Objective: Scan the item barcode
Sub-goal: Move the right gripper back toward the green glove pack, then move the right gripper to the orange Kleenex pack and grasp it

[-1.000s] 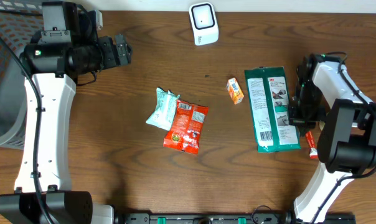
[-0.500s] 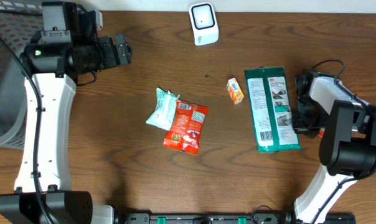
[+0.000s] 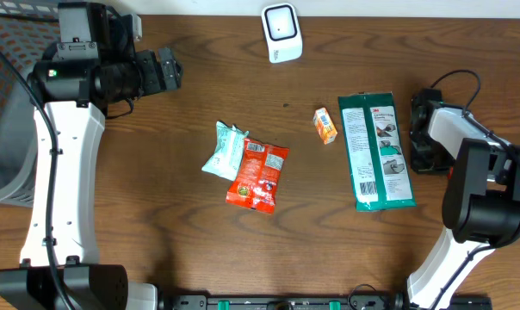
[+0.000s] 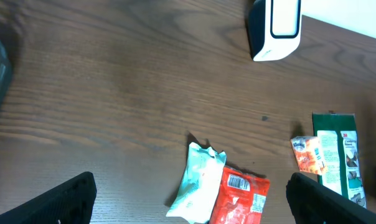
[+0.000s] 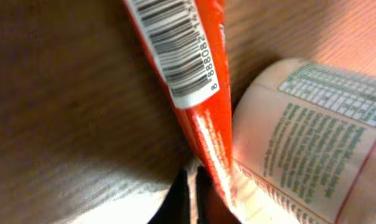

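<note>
At the right edge of the table (image 3: 200, 258), beside the green package (image 3: 376, 151), the right gripper (image 5: 189, 183) is pressing its 2 fingers together right at the red tube (image 5: 194, 68). Whether it is pinching the tube is unclear. The tube's barcode is facing the wrist camera. Far left, the left gripper (image 3: 168, 71) is hovering, spread wide, well apart from the white scanner (image 3: 281, 33).
</note>
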You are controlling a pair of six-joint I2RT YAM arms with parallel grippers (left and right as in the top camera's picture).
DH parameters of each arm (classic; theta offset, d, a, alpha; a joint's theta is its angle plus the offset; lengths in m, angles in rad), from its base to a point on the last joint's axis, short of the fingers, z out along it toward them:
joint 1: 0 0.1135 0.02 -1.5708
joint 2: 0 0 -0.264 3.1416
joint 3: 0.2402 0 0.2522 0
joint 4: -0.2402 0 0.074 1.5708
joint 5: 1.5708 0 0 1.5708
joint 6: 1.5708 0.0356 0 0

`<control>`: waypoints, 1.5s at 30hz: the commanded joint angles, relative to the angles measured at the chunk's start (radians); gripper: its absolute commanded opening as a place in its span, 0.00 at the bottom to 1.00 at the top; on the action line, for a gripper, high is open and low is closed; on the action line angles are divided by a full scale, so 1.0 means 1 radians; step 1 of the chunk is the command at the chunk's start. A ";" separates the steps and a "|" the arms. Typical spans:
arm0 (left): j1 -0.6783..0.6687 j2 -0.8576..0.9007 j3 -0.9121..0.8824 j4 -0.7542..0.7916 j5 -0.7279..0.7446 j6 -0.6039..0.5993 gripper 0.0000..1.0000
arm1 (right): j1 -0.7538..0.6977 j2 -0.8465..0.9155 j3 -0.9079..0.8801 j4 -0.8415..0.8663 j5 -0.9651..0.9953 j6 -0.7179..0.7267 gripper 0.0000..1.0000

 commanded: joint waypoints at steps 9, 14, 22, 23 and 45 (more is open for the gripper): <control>0.000 0.003 0.011 -0.003 0.009 0.010 0.98 | -0.001 0.008 0.200 -0.194 -0.246 -0.001 0.03; 0.000 0.003 0.011 -0.004 0.009 0.010 0.97 | 0.000 0.007 0.361 -0.328 -0.462 -0.001 0.13; 0.000 0.003 0.011 -0.004 0.009 0.010 0.97 | 0.010 0.008 0.397 -0.335 -1.128 -0.035 0.51; 0.000 0.003 0.011 -0.003 0.009 0.010 0.97 | 0.020 0.008 0.397 -0.327 -1.154 -0.034 0.33; 0.000 0.003 0.011 -0.003 0.009 0.010 0.97 | 0.349 0.009 0.250 0.089 -0.995 0.272 0.02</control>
